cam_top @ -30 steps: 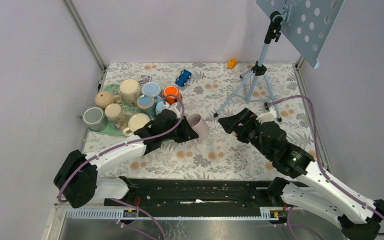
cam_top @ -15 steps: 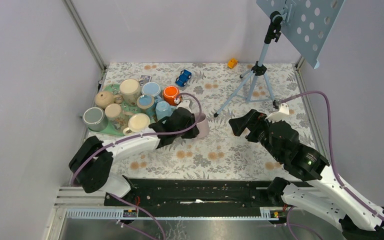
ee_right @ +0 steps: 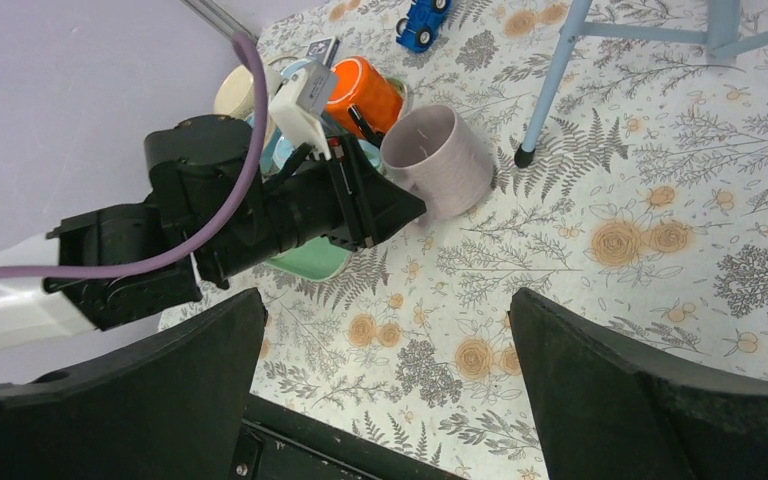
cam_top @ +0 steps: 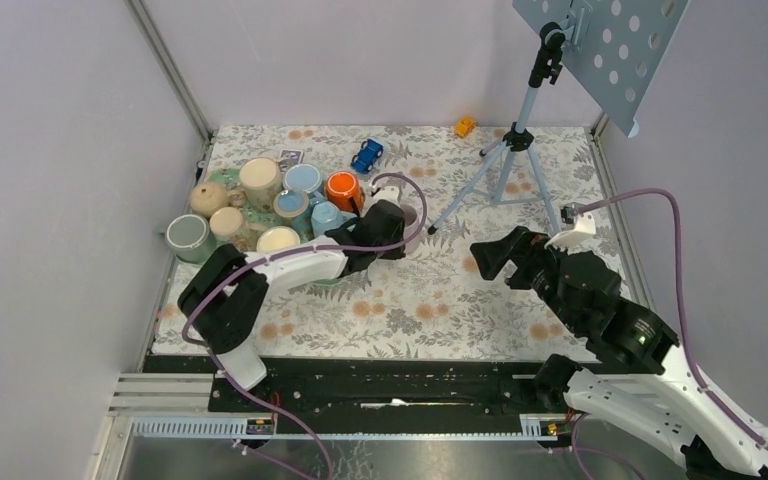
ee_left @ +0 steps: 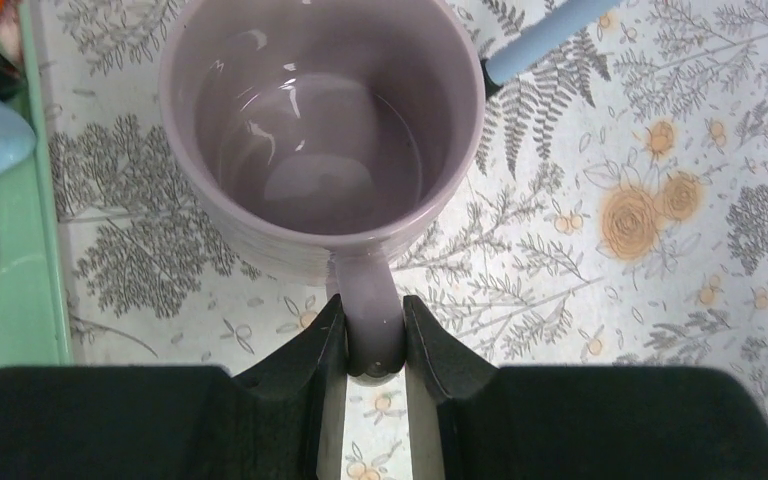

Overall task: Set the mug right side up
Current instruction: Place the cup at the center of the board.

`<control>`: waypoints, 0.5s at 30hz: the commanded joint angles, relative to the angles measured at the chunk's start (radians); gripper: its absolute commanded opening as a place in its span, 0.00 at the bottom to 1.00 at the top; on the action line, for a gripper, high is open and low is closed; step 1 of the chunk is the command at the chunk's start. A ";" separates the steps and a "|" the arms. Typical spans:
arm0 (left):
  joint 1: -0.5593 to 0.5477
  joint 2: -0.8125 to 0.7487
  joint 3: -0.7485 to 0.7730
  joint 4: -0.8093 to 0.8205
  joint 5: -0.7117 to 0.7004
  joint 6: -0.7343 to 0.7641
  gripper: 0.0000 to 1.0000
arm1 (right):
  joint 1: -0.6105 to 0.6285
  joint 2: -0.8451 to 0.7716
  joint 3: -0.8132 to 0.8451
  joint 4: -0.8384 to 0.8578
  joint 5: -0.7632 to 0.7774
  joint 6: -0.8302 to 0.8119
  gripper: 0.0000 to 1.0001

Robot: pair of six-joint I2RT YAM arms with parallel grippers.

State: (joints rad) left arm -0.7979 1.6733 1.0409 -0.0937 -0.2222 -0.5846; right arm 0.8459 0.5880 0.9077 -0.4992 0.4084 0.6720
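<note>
Mug (ee_left: pixel 320 130) upright, handle (ee_left: pixel 372 300) pinched
Our left gripper (ee_left: pixel 375 335) clamps the handle; our right gripper (ee_right: pixel 385 390) gapes empty. Letting go crookedly, we might tip the mug (the tripod foot (ee_right: pixel 523 157) sits near).

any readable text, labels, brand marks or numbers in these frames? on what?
No readable text in any view.
Black-and-white card: printed pattern, too small to read.
Lilac mug: no print visible.
Blue toy car: no marking legible.
</note>
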 commanded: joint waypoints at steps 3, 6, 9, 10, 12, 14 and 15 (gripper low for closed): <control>0.057 0.079 0.100 0.048 -0.007 0.072 0.00 | -0.004 -0.031 0.028 -0.016 0.015 -0.041 1.00; 0.076 0.114 0.134 0.071 0.050 0.102 0.00 | -0.005 -0.037 0.025 -0.025 0.010 -0.039 1.00; 0.087 0.168 0.189 0.064 0.097 0.129 0.00 | -0.004 -0.039 0.022 -0.027 0.003 -0.039 1.00; 0.088 0.182 0.205 0.064 0.108 0.135 0.00 | -0.004 -0.037 0.022 -0.029 0.002 -0.039 1.00; 0.091 0.215 0.239 0.053 0.116 0.139 0.00 | -0.004 -0.035 0.022 -0.031 -0.007 -0.038 1.00; 0.098 0.249 0.271 0.041 0.112 0.142 0.00 | -0.005 -0.034 0.019 -0.032 -0.014 -0.035 1.00; 0.104 0.261 0.286 0.035 0.112 0.140 0.00 | -0.005 -0.035 0.017 -0.032 -0.015 -0.033 1.00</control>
State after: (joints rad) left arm -0.7071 1.8858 1.2495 -0.0586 -0.1482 -0.4683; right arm 0.8459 0.5545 0.9123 -0.5346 0.4004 0.6510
